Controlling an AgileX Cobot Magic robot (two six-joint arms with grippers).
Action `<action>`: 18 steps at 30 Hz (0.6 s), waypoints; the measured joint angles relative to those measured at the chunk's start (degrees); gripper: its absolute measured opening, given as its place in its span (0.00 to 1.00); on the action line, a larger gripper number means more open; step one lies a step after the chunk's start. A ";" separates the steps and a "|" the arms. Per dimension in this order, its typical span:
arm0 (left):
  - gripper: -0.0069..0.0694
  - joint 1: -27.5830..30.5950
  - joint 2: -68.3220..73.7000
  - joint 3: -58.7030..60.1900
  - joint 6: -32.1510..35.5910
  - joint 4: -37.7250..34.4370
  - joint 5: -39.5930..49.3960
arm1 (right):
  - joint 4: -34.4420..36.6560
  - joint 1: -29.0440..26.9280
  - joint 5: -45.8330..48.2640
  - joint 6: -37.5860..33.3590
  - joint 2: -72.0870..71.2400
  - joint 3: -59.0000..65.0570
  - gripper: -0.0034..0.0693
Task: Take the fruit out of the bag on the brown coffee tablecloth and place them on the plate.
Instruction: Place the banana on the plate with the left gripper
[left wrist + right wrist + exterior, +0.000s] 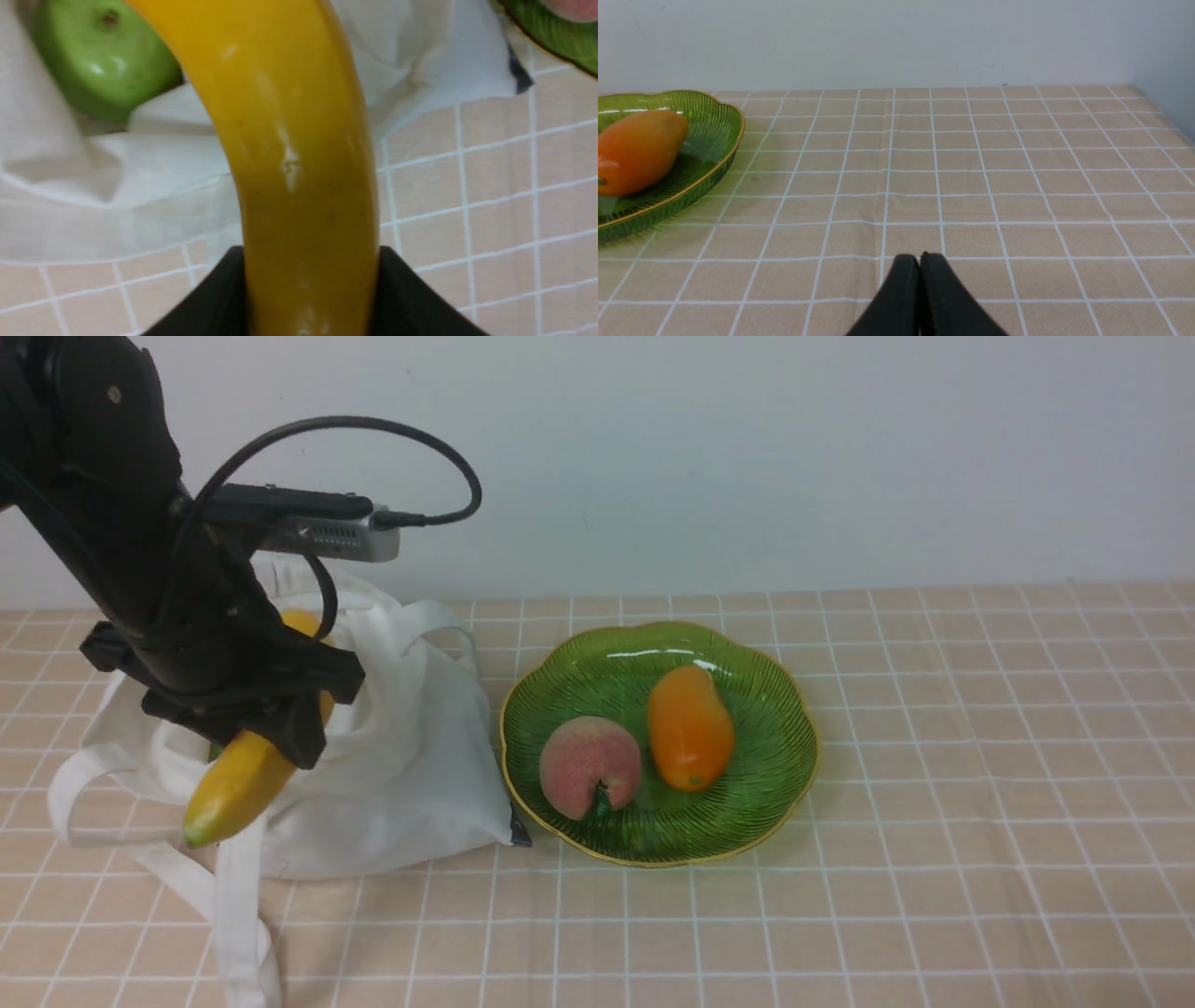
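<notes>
My left gripper (271,709) is shut on the long yellow banana (245,775) and holds it above the white cloth bag (401,775). The banana's greenish tip points to the front left. In the left wrist view the banana (289,154) runs between my jaws, and a small green apple (100,58) lies in the bag (117,177). The green glass plate (766,691) stands right of the bag and holds a red round fruit (590,767) and an orange oval fruit (689,728). My right gripper (919,257) is shut and empty above the checked tablecloth (994,186).
The bag's long strap handles (238,915) trail over the tablecloth (934,896) toward the front left. A small dark tag (519,836) sits at the bag's corner, close to the plate's rim. A white wall stands behind the table. The plate's edge (714,165) shows in the right wrist view.
</notes>
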 joint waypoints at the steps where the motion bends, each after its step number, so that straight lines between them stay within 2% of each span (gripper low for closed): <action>1: 0.46 0.00 -0.01 0.00 0.10 -1.54 0.00 | 0.00 0.00 0.00 0.00 0.00 0.00 0.03; 6: 0.46 -0.02 -2.51 0.00 2.00 -13.69 0.00 | 0.00 0.00 0.00 0.00 0.00 0.00 0.03; 10: 0.46 -0.95 -4.27 0.00 3.07 -19.08 0.00 | 0.00 0.00 0.00 0.00 0.00 0.00 0.03; 12: 0.46 -4.34 -4.60 0.00 6.52 -23.00 -0.13 | 0.00 0.00 0.00 0.00 0.00 0.00 0.03; 15: 0.46 -6.92 -3.98 0.00 8.49 -24.32 -2.09 | 0.00 0.00 0.00 0.00 0.00 0.00 0.03; 18: 0.46 -12.65 -1.31 0.00 9.85 -26.13 -11.11 | 0.00 0.00 0.00 0.00 0.00 0.00 0.03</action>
